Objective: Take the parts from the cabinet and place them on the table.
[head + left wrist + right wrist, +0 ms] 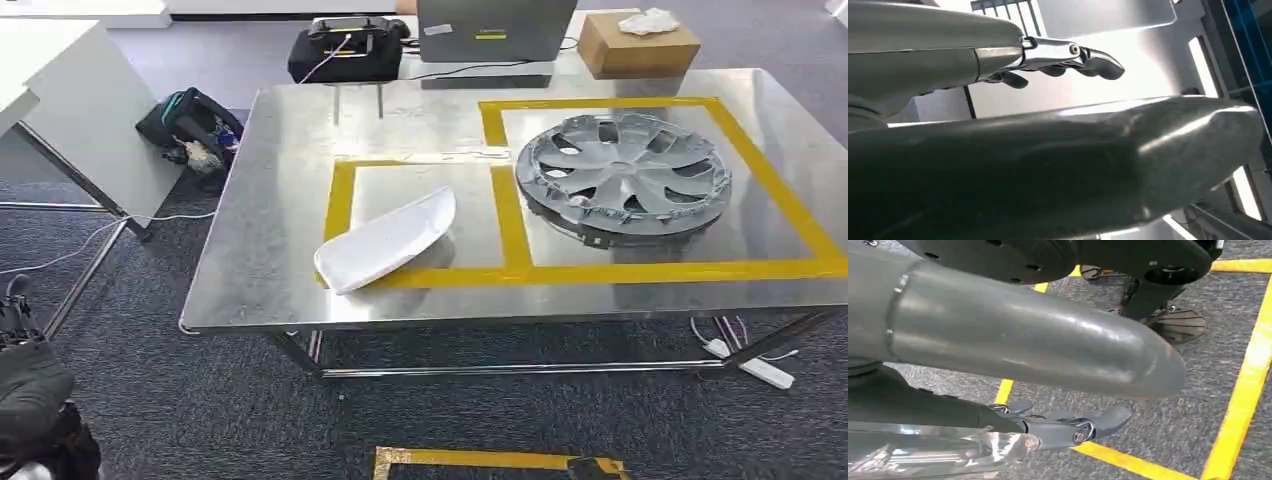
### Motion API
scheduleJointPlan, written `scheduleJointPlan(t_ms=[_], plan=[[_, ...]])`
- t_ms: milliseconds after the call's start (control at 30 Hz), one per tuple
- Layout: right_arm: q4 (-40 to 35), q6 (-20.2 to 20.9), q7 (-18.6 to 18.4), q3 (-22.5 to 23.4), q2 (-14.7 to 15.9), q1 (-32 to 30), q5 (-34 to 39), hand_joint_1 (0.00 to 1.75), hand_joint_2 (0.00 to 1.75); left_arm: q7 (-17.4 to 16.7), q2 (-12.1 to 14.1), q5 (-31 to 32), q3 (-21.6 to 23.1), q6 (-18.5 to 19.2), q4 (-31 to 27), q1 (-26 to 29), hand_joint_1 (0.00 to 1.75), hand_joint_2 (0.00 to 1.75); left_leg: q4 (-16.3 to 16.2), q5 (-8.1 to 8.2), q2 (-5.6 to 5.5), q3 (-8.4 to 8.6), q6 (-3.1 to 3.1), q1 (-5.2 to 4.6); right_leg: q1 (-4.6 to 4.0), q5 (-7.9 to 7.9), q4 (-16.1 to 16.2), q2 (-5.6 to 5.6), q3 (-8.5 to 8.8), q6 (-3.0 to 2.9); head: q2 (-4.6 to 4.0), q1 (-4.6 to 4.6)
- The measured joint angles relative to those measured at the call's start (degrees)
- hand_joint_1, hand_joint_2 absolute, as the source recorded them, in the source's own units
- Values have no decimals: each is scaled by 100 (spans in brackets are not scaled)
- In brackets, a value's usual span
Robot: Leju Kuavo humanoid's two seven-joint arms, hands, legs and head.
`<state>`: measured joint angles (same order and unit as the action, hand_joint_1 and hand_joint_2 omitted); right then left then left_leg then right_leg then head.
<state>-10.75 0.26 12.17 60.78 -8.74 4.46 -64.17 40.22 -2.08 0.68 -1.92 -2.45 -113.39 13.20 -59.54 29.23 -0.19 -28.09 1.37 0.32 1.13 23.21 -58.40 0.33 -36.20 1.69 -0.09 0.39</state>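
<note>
Metal table point(270, 200) ahead of me, marked with yellow tape boxes point(510, 235). A grey hubcap point(622, 178) lies flat inside the larger box. A white curved cover part point(388, 240) lies in the smaller box, its lower edge over the tape near the table's front. My left hand point(1058, 57) is empty, fingers loosely extended and apart, thumb clear of them. My right hand point(1068, 425) hangs over grey carpet point(1193, 405) with yellow floor tape point(1243, 390), fingers apart, holding nothing. Behind the table: a cardboard box point(638, 45) and a black case point(345, 50).
</note>
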Motion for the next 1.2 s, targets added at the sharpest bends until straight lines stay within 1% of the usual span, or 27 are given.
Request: scheduleJointPlan(t_ms=[33,100,167,200,233,300,333,367,400,433,500,533,567,600,667,700,733,800,833,867,933,967,1000,1067,1100,1167,1200], plan=[[-2,0,0,2,7,1,-4,0,0,0,-2,0,0,-2,-13,-9,0,0,375,79,-3,229,-8,-13,-25,-32,-5,6,-30,43,-2,-2],[-2,-2,-15,0,13,2,-22,0,0,0,-15,-9,-9,-2,-39,12,0,0,442,41,-20,172,-48,-31,-28,-136,7,4,-50,107,-2,11],[-2,-2,-52,0,22,-16,-35,0,0,0,-22,-11,-22,15,-53,52,0,0,438,-50,-13,107,-135,-48,-9,-250,69,7,-55,185,-2,11],[-2,-4,-59,0,35,-27,-37,0,0,0,-39,-11,-22,31,-55,52,0,0,451,-108,7,66,-188,-19,10,-164,34,2,-80,203,-2,4],[-2,-7,-74,2,37,-39,-39,0,0,0,-39,-11,-28,37,-66,57,0,0,450,-165,13,-1,-243,-23,5,174,-167,-8,-205,217,-2,28],[-2,-7,-76,2,37,-40,-44,0,0,0,-61,-11,-33,48,-79,75,0,0,443,-272,13,-125,-280,-34,-8,816,-1017,-5,-422,244,-2,28],[-2,-5,-76,2,37,-33,-46,0,0,0,-63,-11,-33,50,-79,84,0,0,440,-335,14,-213,-290,-50,-10,1039,-1491,-4,-526,250,-2,24],[-2,-7,-76,2,39,-32,-48,0,0,0,-66,-11,-33,50,-79,92,0,0,435,-393,14,-289,-294,-64,-12,1069,-1736,-5,-535,248,-2,24],[-2,-5,-76,2,46,-32,-55,0,0,0,-70,-11,-35,50,-79,94,0,0,430,-450,14,-364,-292,-75,-23,938,-1740,-5,-421,234,-2,22],[-2,-7,-76,2,48,-34,-57,0,0,0,-76,-11,-42,50,-79,99,0,0,426,-502,13,-430,-289,-84,-41,717,-1509,-5,-193,208,-2,26],[-2,-7,-76,2,57,-23,-59,0,0,0,-94,-11,-57,50,-83,116,0,0,421,-583,9,-520,-265,-94,-72,427,-636,-3,460,142,-2,24],[-4,-7,-76,2,70,3,-61,0,0,0,-109,-11,-63,50,-96,126,0,0,413,-631,9,-559,-231,-115,-103,616,1,-2,871,97,-2,24],[-4,-7,-70,2,70,21,-63,0,0,0,-111,-11,-68,50,-116,125,0,0,396,-670,13,-582,-209,-130,-101,676,319,-1,1077,97,-2,15],[-4,-4,-72,0,70,23,-66,0,0,0,-111,-11,-68,50,-123,125,0,0,397,-728,16,-591,-184,-126,-113,659,286,7,1011,94,-2,7],[-2,-4,-79,0,70,8,-74,0,0,0,-120,-11,-70,50,-133,140,0,0,413,-809,11,-613,-122,-117,-116,599,275,-2,901,9,0,9],[-2,-4,-79,2,59,8,-76,0,0,0,-120,-13,-83,52,-149,164,0,0,375,-759,1,-659,-93,-111,-67,531,292,-34,846,-47,-2,26],[-2,-4,-85,2,76,11,-79,0,0,0,-124,-15,-101,57,-160,181,0,0,238,-486,2,-739,-44,-113,-67,476,291,-38,806,-87,-2,-10],[-4,-7,-76,2,85,19,-87,0,0,0,-146,-15,-112,70,-162,188,0,0,-535,228,6,-974,25,-67,-68,335,281,-49,668,-124,-2,-37],[-7,-7,-72,2,90,18,-87,0,0,0,-153,-15,-120,77,-162,192,0,0,-992,465,6,-1087,45,-56,-69,264,277,-50,581,-121,-2,-39],[-7,-7,-66,2,94,15,-87,0,0,0,-157,-15,-129,77,-162,195,0,0,-1324,526,7,-1136,59,-47,-68,204,269,-56,490,-116,-2,-42],[-7,-4,-55,2,98,16,-94,0,0,0,-166,-9,-151,79,-162,207,0,0,-1244,209,8,-917,59,-32,-68,93,256,-61,330,-91,-2,-44],[-7,-4,-52,2,98,15,-96,0,0,0,-166,-4,-153,79,-162,207,0,0,-923,-3,8,-673,46,-33,-67,43,245,-61,256,-73,-2,-37],[-7,-4,-50,2,98,16,-103,0,0,0,-168,4,-153,74,-162,207,0,0,-389,-166,8,-292,11,-36,-66,-14,242,-57,198,-53,-2,-44],[-7,-7,-41,0,98,18,-107,0,0,0,-168,37,-155,42,-194,204,0,0,602,-67,8,374,-65,-77,-80,-98,227,-51,146,9,0,-33],[-7,-7,-28,2,98,18,-109,0,0,0,-168,35,-157,31,-203,204,0,0,758,-20,5,420,-93,-86,-60,-186,266,-57,121,41,-2,-26],[-7,-9,-22,2,98,22,-111,0,0,0,-168,31,-173,11,-203,239,0,0,754,-121,3,335,-166,-131,-27,-334,357,-61,94,108,-2,-26],[-7,-11,-17,2,103,6,-111,0,0,0,-173,31,-175,11,-206,243,0,0,841,-224,18,299,-224,-94,-49,-353,382,-54,57,150,-2,-50]])
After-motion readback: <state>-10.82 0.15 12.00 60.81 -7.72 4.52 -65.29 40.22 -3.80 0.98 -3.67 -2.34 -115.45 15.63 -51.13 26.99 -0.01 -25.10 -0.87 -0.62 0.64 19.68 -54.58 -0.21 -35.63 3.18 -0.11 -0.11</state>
